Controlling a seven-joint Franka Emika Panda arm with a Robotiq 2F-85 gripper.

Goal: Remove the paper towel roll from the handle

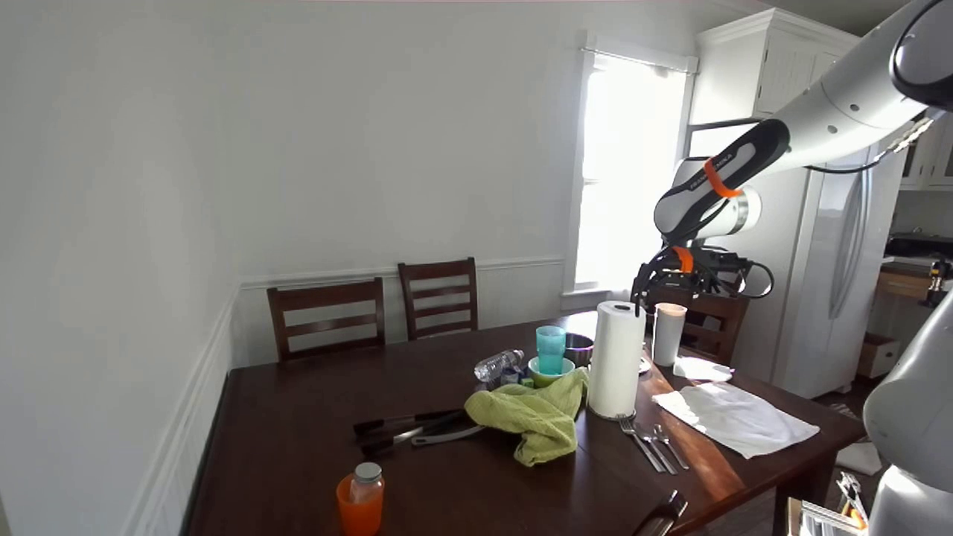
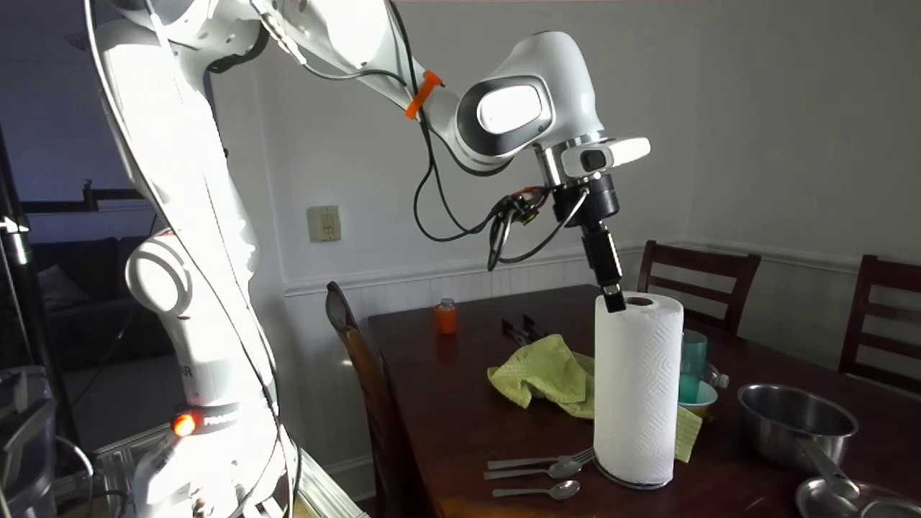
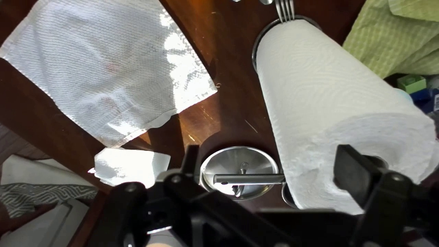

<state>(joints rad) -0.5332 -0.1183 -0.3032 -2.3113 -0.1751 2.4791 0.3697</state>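
Note:
The white paper towel roll stands upright on the table, and also shows in an exterior view and in the wrist view. It sits on a thin shiny metal holder base, whose rim also shows in the wrist view. The holder's post is hidden inside the roll. My gripper is open and empty, pointing down at the height of the roll's top. In the wrist view one finger is over the roll's top by the core hole, the other out beside the roll. I cannot tell whether it touches.
Forks and spoons lie by the base. A green cloth, bowl with teal cup, saucepan and metal lid are close to the roll. A white cloth and a white cylinder stand farther along.

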